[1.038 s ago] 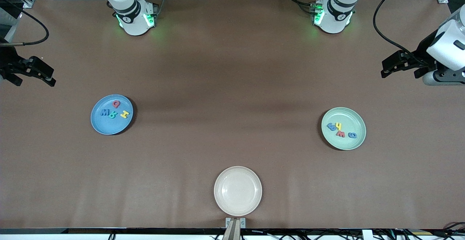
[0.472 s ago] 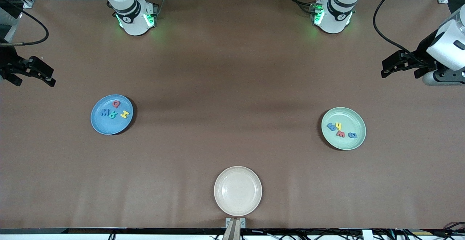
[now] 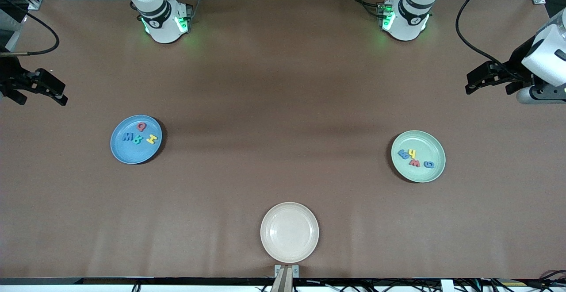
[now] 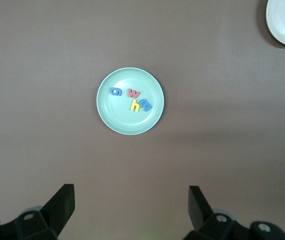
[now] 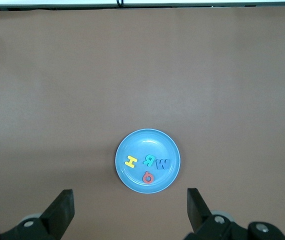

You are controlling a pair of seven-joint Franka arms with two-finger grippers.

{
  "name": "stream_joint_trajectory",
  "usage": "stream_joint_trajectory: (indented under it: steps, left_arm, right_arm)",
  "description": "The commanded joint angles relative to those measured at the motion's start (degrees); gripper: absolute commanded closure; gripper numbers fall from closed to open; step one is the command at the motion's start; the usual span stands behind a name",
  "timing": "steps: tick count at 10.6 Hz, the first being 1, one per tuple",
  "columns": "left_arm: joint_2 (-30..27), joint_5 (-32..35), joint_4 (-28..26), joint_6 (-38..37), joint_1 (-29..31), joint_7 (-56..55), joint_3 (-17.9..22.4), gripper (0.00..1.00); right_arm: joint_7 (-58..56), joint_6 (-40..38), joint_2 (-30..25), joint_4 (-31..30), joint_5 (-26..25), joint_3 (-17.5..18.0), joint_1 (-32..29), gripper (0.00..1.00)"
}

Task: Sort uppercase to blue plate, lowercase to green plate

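- 4 uppercase letters (image 3: 139, 135) lie on the blue plate (image 3: 128, 152); 4 lowercase letters (image 3: 414, 158) on the green plate (image 3: 431, 144).
- Left gripper (image 3: 488, 76) has drifted slightly outward, jaws wide, empty; right gripper (image 3: 37, 89) waits, jaws wide.
- Sorting looks finished.

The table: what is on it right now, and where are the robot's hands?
blue plate: one, sky blue, toward the right arm's end of the table.
uppercase: four, red, blue, teal, yellow, lying on the blue plate.
green plate: one, pale green, toward the left arm's end.
lowercase: four, two blue, one yellow, one red, lying on the green plate.
cream plate: one, cream, nearest the front camera, nothing on it.
table: one, brown.
right gripper: black, open, holding nothing, waiting at its end of the table.
left gripper: black, open, holding nothing, at its end.
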Motion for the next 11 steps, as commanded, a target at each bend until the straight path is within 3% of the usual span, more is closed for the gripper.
stream_joint_trajectory:
  steps: [1,11]
  left_arm:
    - [-0.34,0.35,0.55,-1.84,0.19,0.11,-0.11,0.0]
    - [-0.08,0.52,0.63,-2.46,0.36,0.55,-0.02,0.0]
  right_arm:
    - [0.09,0.43,-0.59,-0.34,1.13,0.57,-0.73,0.0]
    - [-0.08,0.34,-0.59,0.1,1.04,0.66,-0.55,0.0]
